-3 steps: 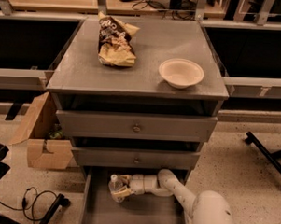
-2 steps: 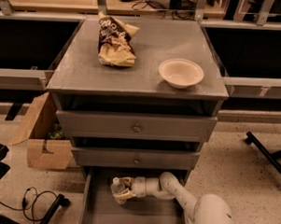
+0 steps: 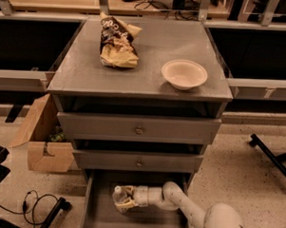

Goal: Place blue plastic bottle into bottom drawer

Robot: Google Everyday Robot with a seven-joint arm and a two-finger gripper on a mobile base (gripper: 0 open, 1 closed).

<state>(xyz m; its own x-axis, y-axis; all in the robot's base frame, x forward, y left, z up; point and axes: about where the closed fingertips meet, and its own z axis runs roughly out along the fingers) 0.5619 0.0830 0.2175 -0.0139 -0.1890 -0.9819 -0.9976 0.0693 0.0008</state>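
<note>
Camera view: arm reaches into open bottom drawer (image 3: 92,212). Gripper (image 3: 123,199) sits low inside, left of centre, fingers (image 3: 126,207) opening around blue plastic bottle (image 3: 119,195). Above: 2 knobbed drawers (image 3: 180,131), closed. Cabinet top (image 3: 150,54): bowl (image 3: 184,74) at right, chip bag (image 3: 117,42) further back, left.

Dim warm light leaves jaws, releasing blue plastic bottle (image 3: 120,196), shadowed in bottom drawer (image 3: 98,219).

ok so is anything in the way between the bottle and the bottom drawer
Nothing visible. The gripper is releasing the blue plastic bottle inside the open bottom drawer, toward its left rear, and no other object shows beneath or around the bottle.
</note>
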